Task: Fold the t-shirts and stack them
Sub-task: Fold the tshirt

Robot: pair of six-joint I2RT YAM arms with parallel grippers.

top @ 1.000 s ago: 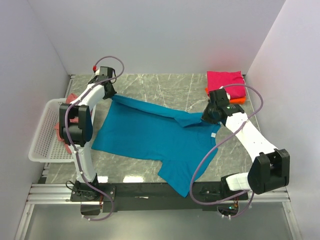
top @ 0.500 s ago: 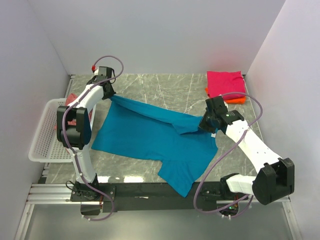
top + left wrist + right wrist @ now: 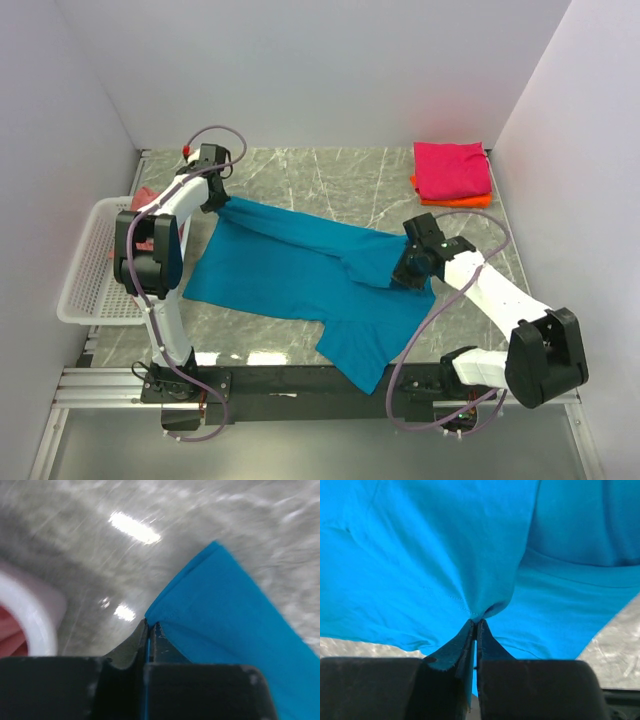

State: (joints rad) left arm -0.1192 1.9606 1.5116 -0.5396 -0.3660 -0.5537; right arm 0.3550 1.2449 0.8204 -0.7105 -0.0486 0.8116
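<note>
At the left, the basket [image 3: 80, 290] held the pink shirt [image 3: 146, 194]. Your left end effector [image 3: 213, 197] was clamped tight on the far left corner of the teal shirt [image 3: 270, 270], which lay spread across the middle of the desk [image 3: 350, 180]. Your right end effector [image 3: 408, 270] pinched a fold at its right side. At the far right, the magenta shirt [image 3: 452, 168] sat folded on the orange shirt [image 3: 472, 201].

I see teal t-shirt [image 3: 290, 265]: soft matt cloth. Table [image 3: 350, 180]: glossy grey marble-look. Basket [image 3: 85, 275]: white plastic mesh.
</note>
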